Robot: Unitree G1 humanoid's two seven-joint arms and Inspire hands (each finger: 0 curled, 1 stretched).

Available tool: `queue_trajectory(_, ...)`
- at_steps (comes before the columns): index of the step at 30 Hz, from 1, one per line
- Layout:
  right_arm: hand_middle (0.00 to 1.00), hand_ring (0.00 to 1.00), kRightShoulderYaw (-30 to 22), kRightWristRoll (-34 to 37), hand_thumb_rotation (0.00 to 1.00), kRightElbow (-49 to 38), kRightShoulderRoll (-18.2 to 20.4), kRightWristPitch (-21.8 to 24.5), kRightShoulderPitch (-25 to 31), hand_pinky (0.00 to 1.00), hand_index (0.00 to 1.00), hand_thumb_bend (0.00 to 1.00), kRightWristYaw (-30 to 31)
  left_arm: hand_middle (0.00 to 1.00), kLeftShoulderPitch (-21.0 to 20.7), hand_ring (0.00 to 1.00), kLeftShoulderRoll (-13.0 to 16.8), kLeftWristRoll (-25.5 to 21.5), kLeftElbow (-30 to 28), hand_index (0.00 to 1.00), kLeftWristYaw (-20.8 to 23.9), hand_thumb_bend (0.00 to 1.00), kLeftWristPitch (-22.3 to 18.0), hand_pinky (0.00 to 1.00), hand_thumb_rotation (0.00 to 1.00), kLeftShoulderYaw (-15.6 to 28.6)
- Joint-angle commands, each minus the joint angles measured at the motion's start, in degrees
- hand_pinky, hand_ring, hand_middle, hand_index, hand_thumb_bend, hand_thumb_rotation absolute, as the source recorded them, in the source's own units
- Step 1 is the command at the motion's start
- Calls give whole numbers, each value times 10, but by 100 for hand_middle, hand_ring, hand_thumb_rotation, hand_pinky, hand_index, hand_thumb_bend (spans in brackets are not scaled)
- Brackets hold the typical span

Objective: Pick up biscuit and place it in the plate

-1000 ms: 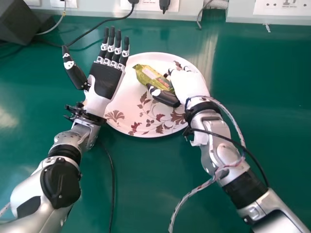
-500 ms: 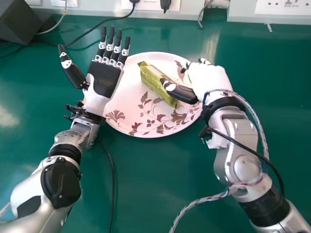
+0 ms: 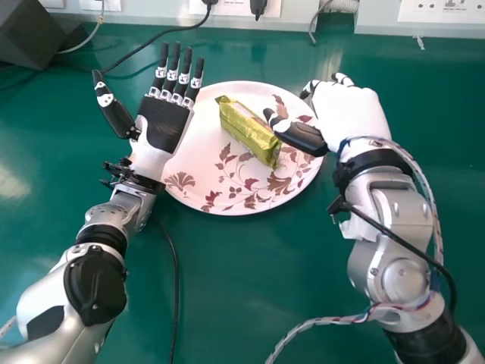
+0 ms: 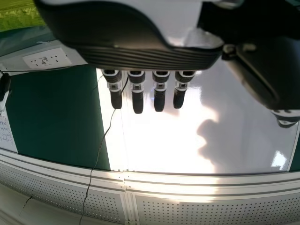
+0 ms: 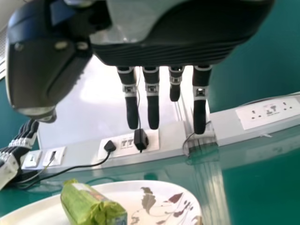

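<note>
Bright light is glancing off the counter point(image 3: 227, 280) at the head view's left, while glare is washing out a white panel point(image 4: 262, 122) beside a soft shadow point(image 4: 222, 140) in the left wrist view, where rails point(image 4: 211, 180) are bowing with distortion.

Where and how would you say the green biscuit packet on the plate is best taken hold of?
Probably across the middle of the packet, from above with the right hand, pinching its long sides: it is narrow and lies slantwise on the plate.
</note>
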Motion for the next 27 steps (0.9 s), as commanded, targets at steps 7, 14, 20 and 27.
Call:
queue_trajectory(7,83,76,-22,-32,76,-37,19,-29,14,62,83,82,11,100,23,98,-3,8,6,100,-7,100,-3,92,75,-7)
queue_trajectory(14,84,76,-40,-69,77,-64,47,-42,11,63,85,81,45,100,24,98,-5,9,6,100,-9,100,-7,92,77,-9)
queue_trajectory(20,83,76,-55,-91,75,-87,66,-59,10,63,84,81,67,100,26,96,-7,12,8,100,0,100,-11,93,80,-14)
queue_trajectory(27,82,76,-71,-100,71,-114,102,-72,22,64,83,80,59,96,26,93,-7,11,9,100,-1,100,-7,96,82,-18)
